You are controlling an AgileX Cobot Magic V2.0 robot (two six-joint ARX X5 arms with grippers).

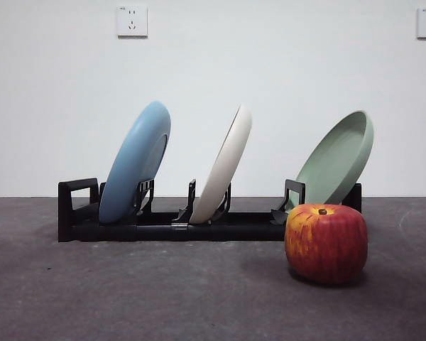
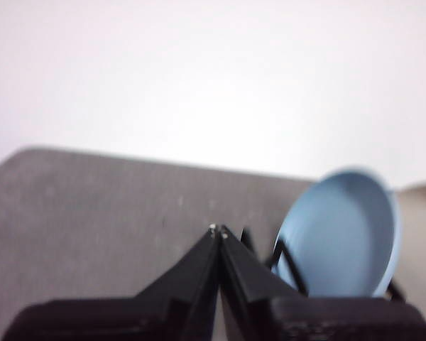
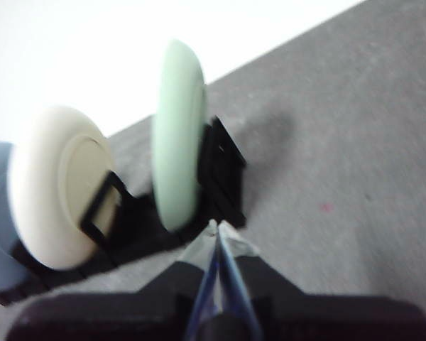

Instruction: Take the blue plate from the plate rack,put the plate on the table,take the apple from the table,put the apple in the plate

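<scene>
Blue plate on edge in the plate rack, leaning right, one of three plates, one apple on the table, stem up, left gripper and right gripper jaws closed, empty.

Both claws matte black, tapering; right claw seemingly blue-edged.
</scene>
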